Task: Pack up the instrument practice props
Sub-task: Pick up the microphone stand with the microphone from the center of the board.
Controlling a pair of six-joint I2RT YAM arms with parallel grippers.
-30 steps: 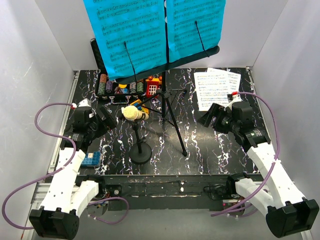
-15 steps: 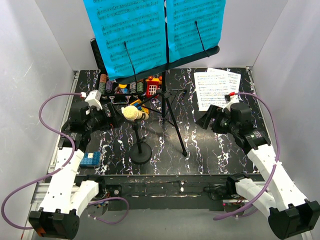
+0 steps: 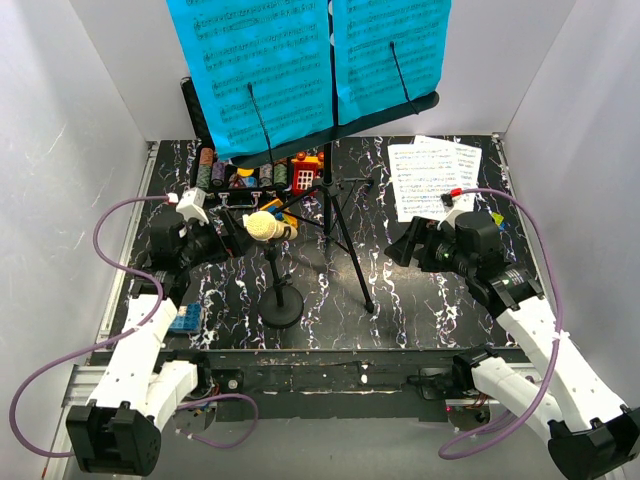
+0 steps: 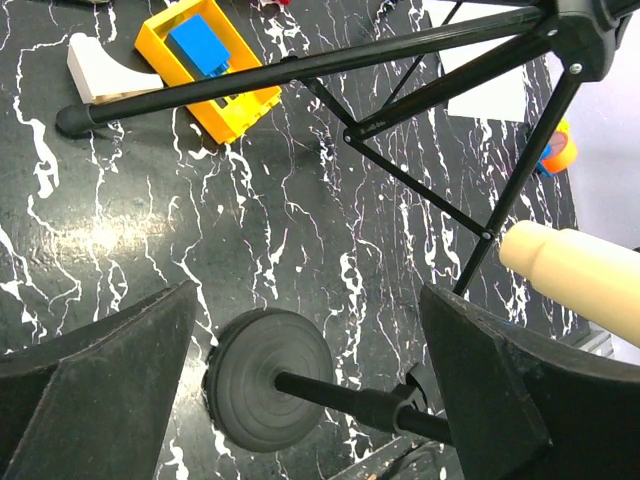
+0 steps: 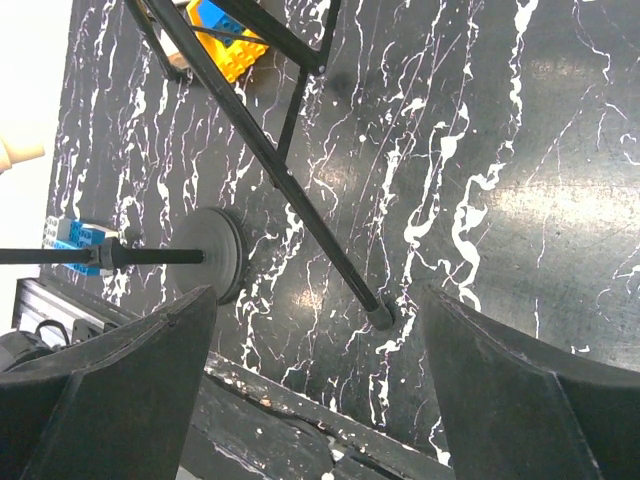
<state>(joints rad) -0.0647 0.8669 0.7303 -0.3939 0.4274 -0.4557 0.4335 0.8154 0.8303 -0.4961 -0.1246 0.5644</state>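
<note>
The black music stand (image 3: pixel 331 160) rises at the table's middle back, its desk holding two blue sheet-music pages (image 3: pixel 262 70). Its tripod legs (image 4: pixel 420 190) spread over the marbled top, one foot (image 5: pixel 380 317) towards the front. The cream microphone (image 3: pixel 264 226) sits on the small black mic stand, whose round base (image 3: pixel 283 308) rests near the front. My left gripper (image 3: pixel 222 240) hangs open just left of the microphone, and the round base (image 4: pixel 268 378) shows between its fingers. Right of the tripod, my right gripper (image 3: pixel 408 243) is open and holds nothing.
A black case of poker chips (image 3: pixel 235 175) lies open behind the microphone, with red and yellow toy blocks (image 3: pixel 305 170) beside it. White printed pages (image 3: pixel 432 175) lie at the back right. A blue block (image 3: pixel 183 318) sits at the front left. White walls close in both sides.
My left gripper has moved right and back, closer to the microphone. My right gripper has shifted left and slightly forward, towards the tripod.
</note>
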